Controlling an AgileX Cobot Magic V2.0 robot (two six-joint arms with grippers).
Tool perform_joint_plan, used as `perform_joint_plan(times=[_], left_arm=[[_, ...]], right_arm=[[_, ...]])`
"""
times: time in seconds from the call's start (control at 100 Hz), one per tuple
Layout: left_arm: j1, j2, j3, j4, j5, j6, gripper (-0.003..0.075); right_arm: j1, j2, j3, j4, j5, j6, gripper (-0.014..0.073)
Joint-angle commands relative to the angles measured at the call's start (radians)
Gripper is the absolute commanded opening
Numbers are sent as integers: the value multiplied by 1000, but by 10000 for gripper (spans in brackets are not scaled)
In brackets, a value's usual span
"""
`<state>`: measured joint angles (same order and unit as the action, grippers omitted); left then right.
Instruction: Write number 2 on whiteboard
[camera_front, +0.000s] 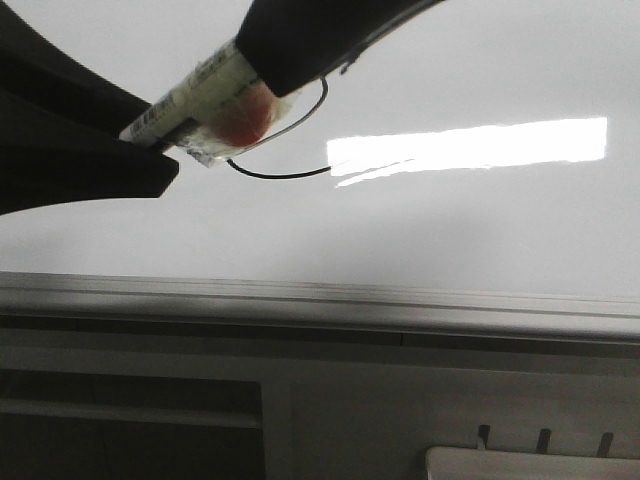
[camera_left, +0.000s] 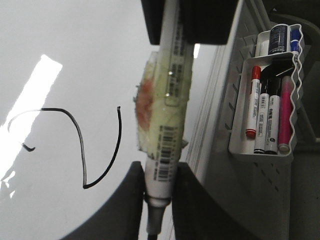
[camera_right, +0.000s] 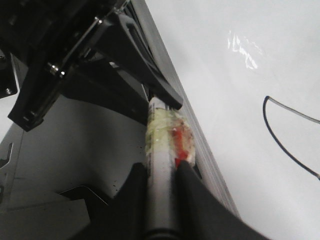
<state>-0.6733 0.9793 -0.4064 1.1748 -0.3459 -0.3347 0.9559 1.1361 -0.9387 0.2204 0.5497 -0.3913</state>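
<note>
Number 2 (camera_left: 82, 162): thin black line on the whiteboard (camera_left: 60, 40); seen whole only in the left wrist view, left of centre, with its hook at the far left and its base curling up just beside the marker (camera_left: 167, 125).
Long axis: in that view the 2 lies on its side, running left to right across the frame.
Hidden: in the front view only the base stroke (camera_front: 280, 177) and part of a loop show, upper centre; the rest is behind the marker and the arms. A bright glare bar meets the stroke's right end.
Marker: white barrel with barcode labels and a yellowish, red-stained wrap of tape; its dark tip is visible at the bottom of the left wrist view.
Left gripper (camera_left: 159, 175): fingers clamped on the marker's lower barrel; it enters the front view from the left edge.
Right gripper (camera_right: 161, 175): fingers closed on the same marker; it reaches down from the top centre of the front view.
Tray (camera_left: 235, 150): white, right of the left wrist frame, holding spare pens (camera_left: 265, 120).
</note>
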Motion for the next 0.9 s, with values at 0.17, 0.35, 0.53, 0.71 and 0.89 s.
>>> perform_joint_plan(times=[0.17, 0.35, 0.53, 0.71, 0.89], left_arm=[[-9, -7, -32, -41, -35, -9, -20], [-9, -7, -32, -310, 0, -9, -20], [35, -7, -32, -847, 122, -7, -20], [105, -7, -32, -1137, 130, -7, -20], [110, -7, -32, -1280, 130, -11, -20]], right_arm=[[1, -13, -34, 34, -67, -10, 106], [1, -13, -34, 24, -152, -10, 512], [-1, -65, -34, -16, -299, -10, 567], [-1, -149, -34, -12, -385, 0, 501], [-1, -185, -34, 3, -403, 0, 482]])
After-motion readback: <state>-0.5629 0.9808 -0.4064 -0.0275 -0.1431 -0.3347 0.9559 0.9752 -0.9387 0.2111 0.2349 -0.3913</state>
